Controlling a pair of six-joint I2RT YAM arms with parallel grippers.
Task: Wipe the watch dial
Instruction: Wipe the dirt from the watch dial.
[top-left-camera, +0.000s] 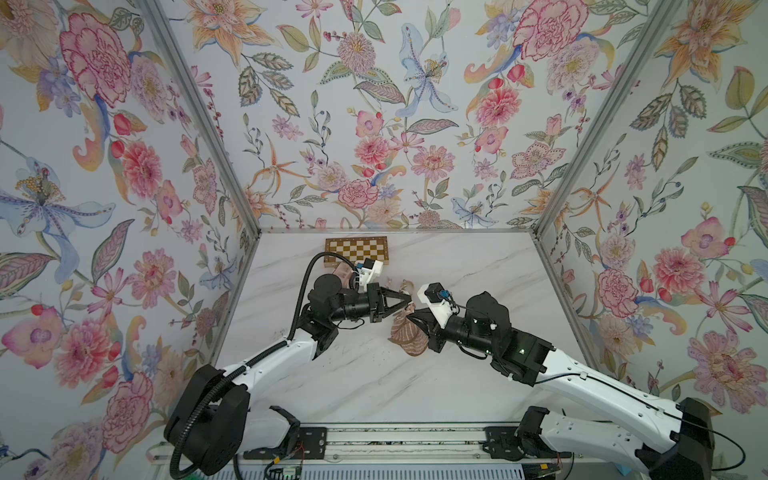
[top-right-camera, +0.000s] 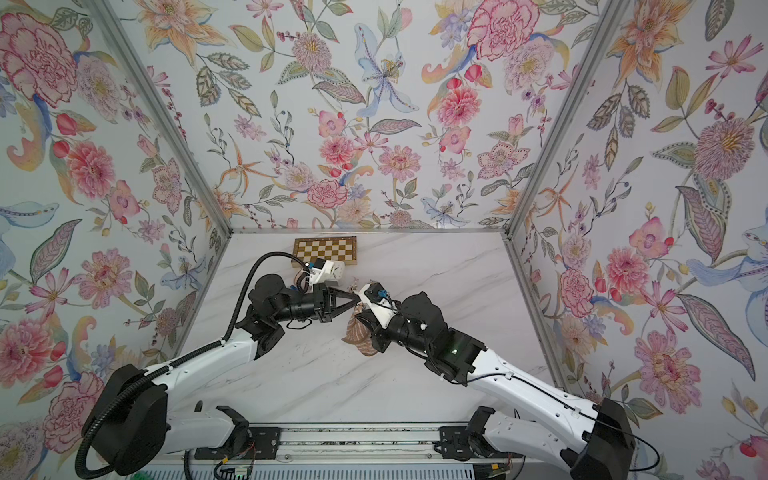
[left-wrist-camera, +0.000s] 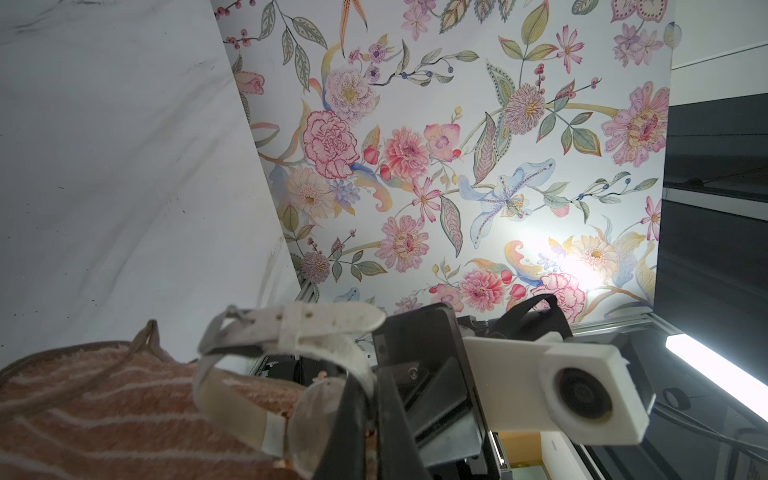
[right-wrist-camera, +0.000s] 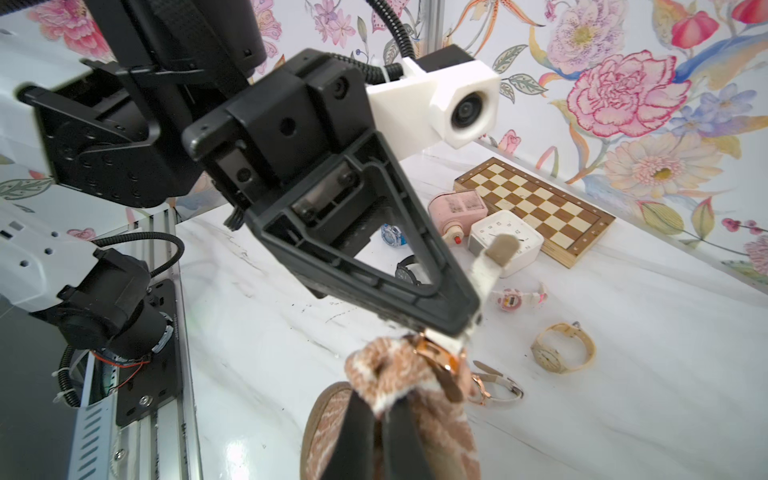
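Watch (right-wrist-camera: 434, 353) pinched in left gripper (top-left-camera: 408, 300); right gripper (right-wrist-camera: 380, 405) clamped on cloth (top-left-camera: 409, 338), cloth touching watch, 6 o'clock side in both top views.

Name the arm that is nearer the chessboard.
Left. The left arm has its wrist just in front of the chessboard, with its wrist camera overlapping the board's edge in a top view. The right arm lies farther off, toward the robot's own right.

Three walls (top-left-camera: 374, 124) with big pink, orange and blue flowers (top-left-camera: 95, 58) stand around a white marble table (top-left-camera: 374, 386). Shiny metal posts (top-left-camera: 199, 116) sit in the corners. A long bright lamp (left-wrist-camera: 715, 372) glows just past one wall.
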